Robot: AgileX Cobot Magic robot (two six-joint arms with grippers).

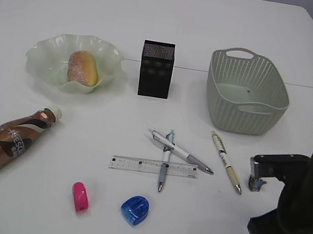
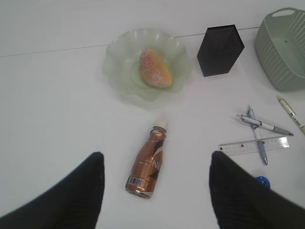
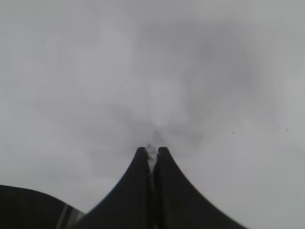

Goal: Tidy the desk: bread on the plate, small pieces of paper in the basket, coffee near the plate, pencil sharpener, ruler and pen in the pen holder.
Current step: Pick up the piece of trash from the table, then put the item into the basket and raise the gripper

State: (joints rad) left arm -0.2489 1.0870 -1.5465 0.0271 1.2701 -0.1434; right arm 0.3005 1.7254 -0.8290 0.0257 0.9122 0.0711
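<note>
Paper scrap (image 3: 151, 150) pinched in right pincer (image 3: 152, 153) near right edge of tabletop (image 1: 158, 38); left pincer (image 2: 155, 160) spread wide above coffee bottle (image 2: 145, 168).

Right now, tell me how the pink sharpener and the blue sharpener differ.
The pink sharpener is narrow and oblong; the blue sharpener is wider and rounded. The pink one looks opaque, the blue one glossy and somewhat see-through. The pink one lies left, below the ruler's left end; the blue one lies right, below its middle. Both lie loose on the table, outside the pen holder.
</note>
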